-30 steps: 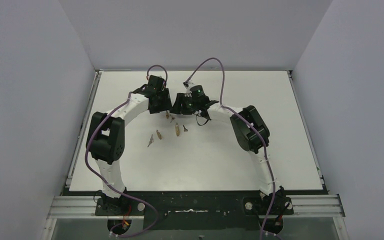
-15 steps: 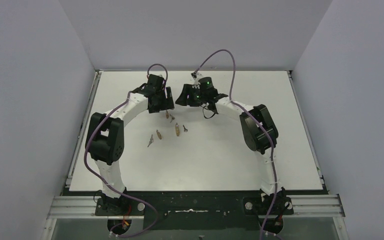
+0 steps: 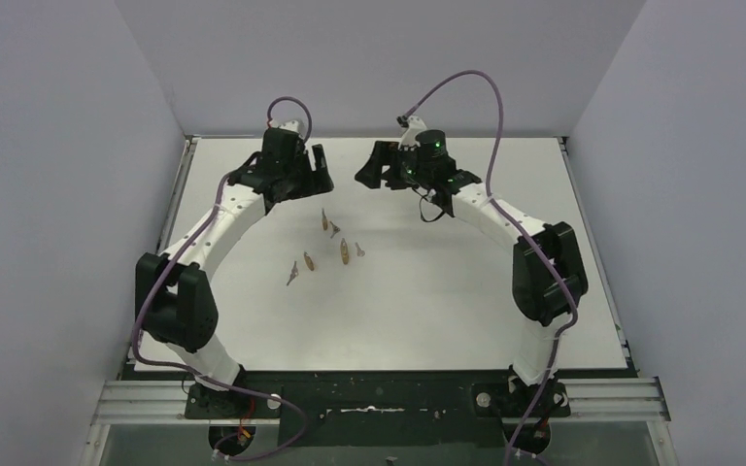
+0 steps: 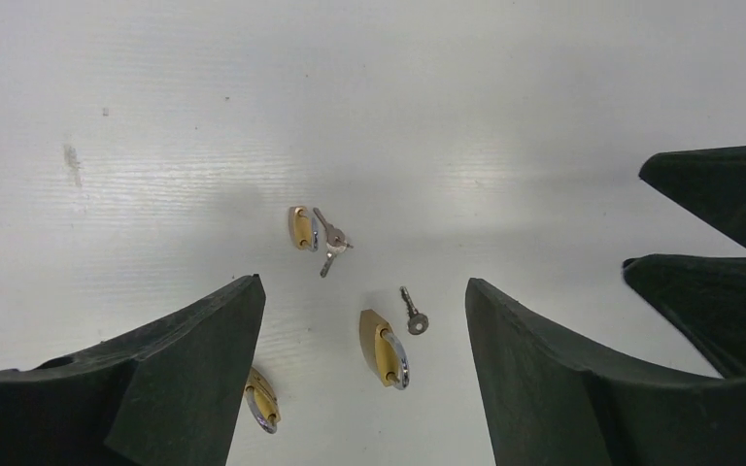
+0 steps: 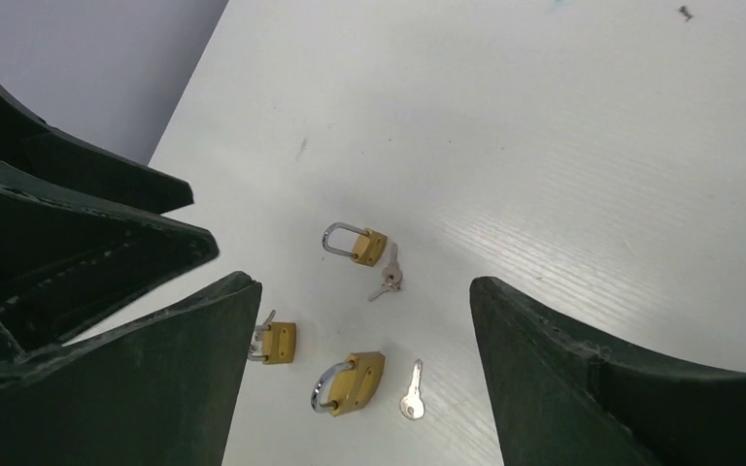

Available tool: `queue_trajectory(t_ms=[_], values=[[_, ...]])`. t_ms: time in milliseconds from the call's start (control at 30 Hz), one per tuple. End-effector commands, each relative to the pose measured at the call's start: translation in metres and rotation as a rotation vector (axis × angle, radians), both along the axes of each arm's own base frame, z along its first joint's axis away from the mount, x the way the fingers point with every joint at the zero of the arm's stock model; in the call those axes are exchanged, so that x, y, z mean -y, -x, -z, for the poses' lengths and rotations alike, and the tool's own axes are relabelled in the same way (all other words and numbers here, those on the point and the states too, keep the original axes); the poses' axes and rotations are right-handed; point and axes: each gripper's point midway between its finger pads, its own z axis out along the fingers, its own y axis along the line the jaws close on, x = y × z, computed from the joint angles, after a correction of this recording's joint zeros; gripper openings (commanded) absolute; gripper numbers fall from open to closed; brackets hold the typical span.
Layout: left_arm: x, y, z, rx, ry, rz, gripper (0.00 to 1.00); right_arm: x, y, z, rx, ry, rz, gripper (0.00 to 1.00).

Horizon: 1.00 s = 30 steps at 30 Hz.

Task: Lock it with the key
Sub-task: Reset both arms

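Padlocks and keys are lying on the bench, nearside of and between both hovering jaws.

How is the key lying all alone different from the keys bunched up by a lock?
The single key lies apart from the bigger padlock; the key bunch lies right beside the smaller padlock. The single key is one; the bunch is at least two, together. Both are silvery and flat on the table.

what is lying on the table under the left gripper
Below the open left gripper, on the table: a first padlock with keys beside it, a second padlock by a loose key. A third padlock is half covered by one finger.
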Motion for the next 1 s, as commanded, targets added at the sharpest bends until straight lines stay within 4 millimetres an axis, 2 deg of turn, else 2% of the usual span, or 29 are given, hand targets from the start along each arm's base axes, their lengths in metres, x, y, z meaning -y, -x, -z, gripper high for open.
queue_trajectory(t_ms=[0,67,267,300,433,533,767,967], values=[[-0.014,0.001,-0.046,0.125,0.037,-0.004,0.74,0.037,-0.002,-0.058,0.134,-0.005,0.069,0.84],[-0.02,0.006,-0.054,0.131,0.069,0.001,0.74,0.052,0.0,-0.07,0.159,-0.006,0.095,0.88],[-0.046,0.024,-0.082,0.184,0.113,-0.018,0.76,0.102,0.015,-0.084,0.168,0.001,0.173,0.94],[-0.052,0.027,-0.086,0.192,0.119,-0.021,0.78,0.11,0.018,-0.086,0.174,0.001,0.187,0.99],[-0.066,0.042,-0.099,0.214,0.128,-0.016,0.79,0.134,0.034,-0.092,0.21,0.047,0.212,1.0],[-0.076,0.051,-0.1,0.226,0.117,-0.018,0.79,0.154,0.043,-0.096,0.215,0.071,0.255,1.0],[-0.094,0.066,-0.109,0.285,0.039,-0.004,0.79,0.214,0.059,-0.096,0.176,0.164,0.534,1.0],[-0.104,0.076,-0.119,0.425,-0.021,0.027,0.79,0.271,0.077,-0.096,0.141,0.283,0.804,1.0]])
